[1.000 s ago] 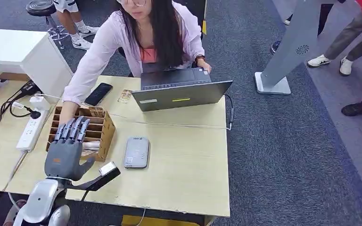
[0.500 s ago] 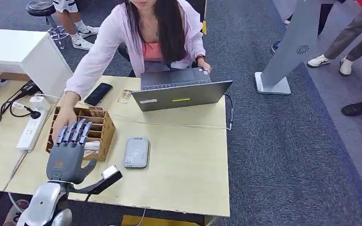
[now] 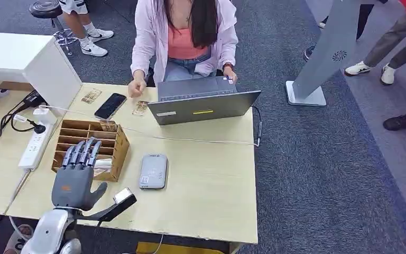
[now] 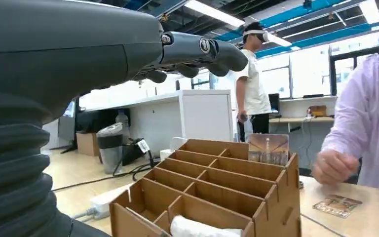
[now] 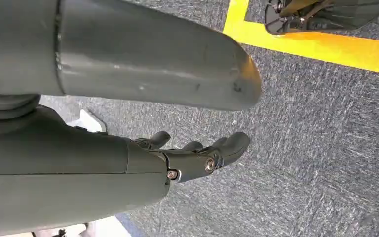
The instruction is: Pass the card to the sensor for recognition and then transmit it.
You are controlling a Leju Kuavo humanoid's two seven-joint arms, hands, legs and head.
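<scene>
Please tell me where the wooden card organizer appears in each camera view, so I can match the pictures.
Head view: wooden card organizer at left on the table, under the left hand's fingertips.
Left wrist view: lower centre, below the fingers.
Right wrist view: not in it.
Shared landmark: the upright card in its far slot.

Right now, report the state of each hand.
Left hand: open, holding nothing, fingers spread above the wooden organizer.
Right hand: open, holding nothing, hanging over the carpet.

R hand hangs over grey carpet, fingers loosely apart, yellow stripe nearby.
</scene>
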